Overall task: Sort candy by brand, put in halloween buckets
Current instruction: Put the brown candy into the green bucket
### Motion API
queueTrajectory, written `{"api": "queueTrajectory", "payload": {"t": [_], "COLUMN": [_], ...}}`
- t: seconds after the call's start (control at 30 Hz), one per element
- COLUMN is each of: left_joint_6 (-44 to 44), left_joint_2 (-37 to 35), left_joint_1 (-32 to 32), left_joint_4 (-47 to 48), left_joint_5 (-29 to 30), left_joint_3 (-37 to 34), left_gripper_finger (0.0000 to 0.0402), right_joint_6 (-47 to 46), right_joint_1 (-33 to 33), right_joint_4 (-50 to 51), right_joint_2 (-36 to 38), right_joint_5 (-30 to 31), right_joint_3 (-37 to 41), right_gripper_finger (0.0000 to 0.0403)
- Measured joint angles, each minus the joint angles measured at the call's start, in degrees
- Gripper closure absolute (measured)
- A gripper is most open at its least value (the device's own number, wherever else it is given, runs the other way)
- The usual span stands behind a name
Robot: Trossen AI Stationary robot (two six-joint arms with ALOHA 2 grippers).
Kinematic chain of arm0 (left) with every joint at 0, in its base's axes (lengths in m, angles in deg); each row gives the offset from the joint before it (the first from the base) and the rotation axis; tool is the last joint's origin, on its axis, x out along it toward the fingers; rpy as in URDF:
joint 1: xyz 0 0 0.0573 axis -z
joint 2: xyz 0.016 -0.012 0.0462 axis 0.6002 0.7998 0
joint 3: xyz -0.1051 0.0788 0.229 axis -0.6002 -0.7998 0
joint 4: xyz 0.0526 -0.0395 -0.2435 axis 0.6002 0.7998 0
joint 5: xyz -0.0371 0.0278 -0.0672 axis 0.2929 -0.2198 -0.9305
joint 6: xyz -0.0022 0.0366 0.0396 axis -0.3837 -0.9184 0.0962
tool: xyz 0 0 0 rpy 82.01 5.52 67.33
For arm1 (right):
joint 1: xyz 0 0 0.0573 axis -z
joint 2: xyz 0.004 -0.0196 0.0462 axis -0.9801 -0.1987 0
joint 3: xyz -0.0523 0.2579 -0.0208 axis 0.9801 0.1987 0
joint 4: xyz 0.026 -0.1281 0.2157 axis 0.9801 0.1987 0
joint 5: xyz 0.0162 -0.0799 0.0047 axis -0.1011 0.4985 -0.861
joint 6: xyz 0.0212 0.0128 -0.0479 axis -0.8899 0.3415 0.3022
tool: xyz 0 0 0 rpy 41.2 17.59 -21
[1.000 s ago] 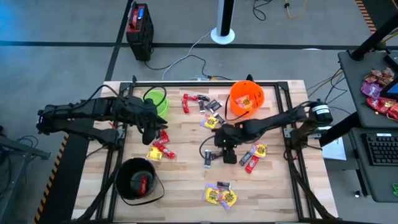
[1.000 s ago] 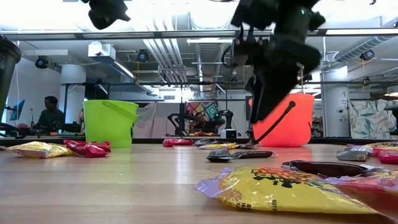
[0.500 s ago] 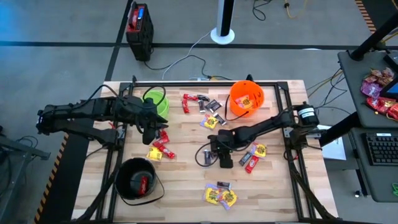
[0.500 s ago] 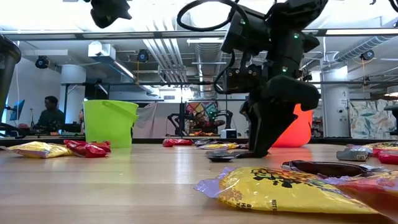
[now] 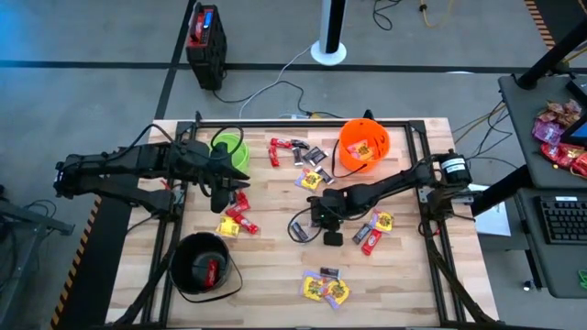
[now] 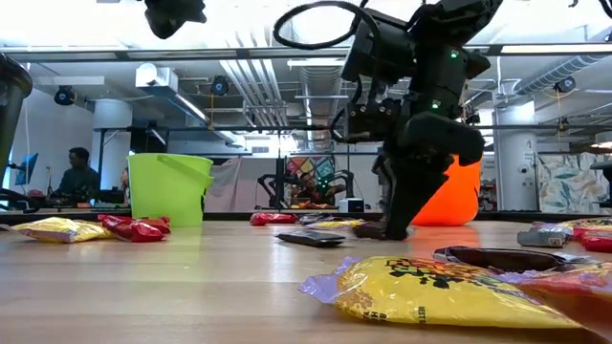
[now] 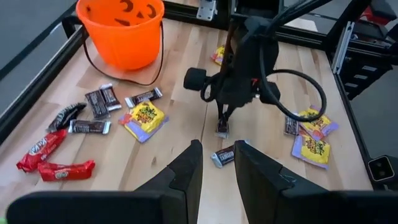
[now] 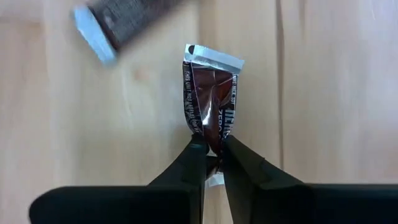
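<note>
Under the right wrist camera alone, the right gripper (image 8: 211, 152) visibly pinches a dark candy (image 8: 211, 99); left jaws narrowly parted.

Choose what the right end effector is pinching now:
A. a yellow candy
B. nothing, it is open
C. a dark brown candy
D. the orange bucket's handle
C: in the right wrist view the right end effector is shut on the end of a dark brown candy lying on the table.
</note>
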Motion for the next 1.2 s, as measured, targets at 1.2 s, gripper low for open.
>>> {"api": "queueTrajectory", "payload": {"t": [1.2], "left_joint_6": [-14.01], "left_joint_2": [11.20], "left_joint_1": [-0.14], "left_joint_4": [-26.05], "left_joint_5": [-9.76], "left_joint_3": [0.00], "left_gripper_finger": [0.0215], "right_joint_6": [-20.00], "right_joint_1": [15.43], "right_joint_4": [-19.97], "right_joint_2": [6.67], "right_joint_5": [-43.34], "right_joint_3": [-23.41], "right_gripper_finger": [0.0374]}}
